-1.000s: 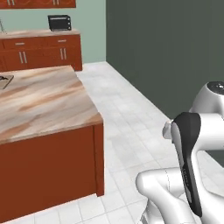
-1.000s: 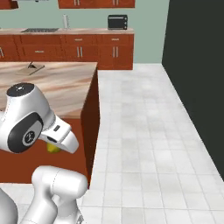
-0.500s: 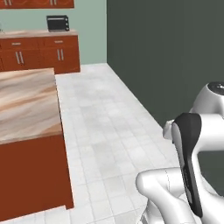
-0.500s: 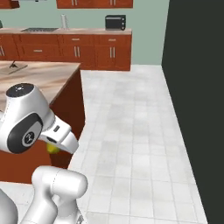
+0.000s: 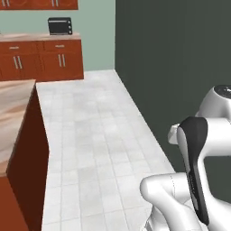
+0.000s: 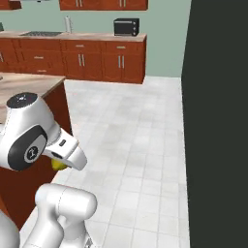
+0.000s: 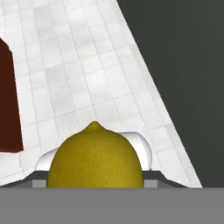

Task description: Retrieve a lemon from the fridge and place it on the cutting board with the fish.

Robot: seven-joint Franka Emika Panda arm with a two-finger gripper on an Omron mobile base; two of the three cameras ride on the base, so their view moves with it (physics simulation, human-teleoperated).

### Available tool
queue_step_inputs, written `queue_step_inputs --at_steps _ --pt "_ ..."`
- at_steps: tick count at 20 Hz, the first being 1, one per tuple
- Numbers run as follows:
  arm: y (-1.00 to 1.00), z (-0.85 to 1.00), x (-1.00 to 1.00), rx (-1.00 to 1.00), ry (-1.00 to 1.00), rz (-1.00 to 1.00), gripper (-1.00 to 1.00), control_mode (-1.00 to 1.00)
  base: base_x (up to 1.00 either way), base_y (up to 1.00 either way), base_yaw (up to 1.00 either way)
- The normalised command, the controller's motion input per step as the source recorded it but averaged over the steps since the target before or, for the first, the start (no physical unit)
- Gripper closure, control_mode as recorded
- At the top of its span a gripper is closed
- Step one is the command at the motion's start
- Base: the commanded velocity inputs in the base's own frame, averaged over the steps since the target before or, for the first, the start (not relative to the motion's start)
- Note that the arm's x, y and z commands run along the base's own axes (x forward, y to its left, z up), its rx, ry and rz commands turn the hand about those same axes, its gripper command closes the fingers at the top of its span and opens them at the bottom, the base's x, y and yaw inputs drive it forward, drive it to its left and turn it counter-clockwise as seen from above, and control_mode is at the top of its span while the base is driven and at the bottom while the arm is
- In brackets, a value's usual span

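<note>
A dark wall [image 5: 180, 58] fills the right of the scene, with white tiled floor [image 5: 90, 149] running between it and the island on the left, so the way across the kitchen is open for carrying. The island's marbled surface [image 5: 13, 103] shows at the left edge of both base views, on its red-brown side panel [image 5: 27, 167]; from here I cannot see the cutting board or the fish, so the drop-off spot is not yet in sight. Along the far wall runs a row of red-brown cabinets [image 6: 82, 60] with a black toaster oven [image 6: 126, 26] on their top. The arm [image 6: 29, 140] is folded in close over its own base, probably to keep the load tucked in and steady during transport. The hand [image 6: 65, 154] points down and forward over the floor, and it is closed around the lemon [image 7: 95, 158], which sits between the fingers near the camera with its pointed tip up in the hand view; in the right base view a sliver of yellow peeks from under the wrist. The fruit is carried low and clear of the island's edge, so placing it remains to be done.
</note>
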Motion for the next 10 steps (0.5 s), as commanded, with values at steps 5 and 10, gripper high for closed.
queue_step_inputs --at_steps 5,10 --pt "0.00 0.00 0.00 0.00 0.00 0.00 1.00 1.00 1.00 -0.82 0.15" --pt "0.00 0.00 0.00 0.00 0.00 0.00 1.00 1.00 1.00 -0.34 0.05"
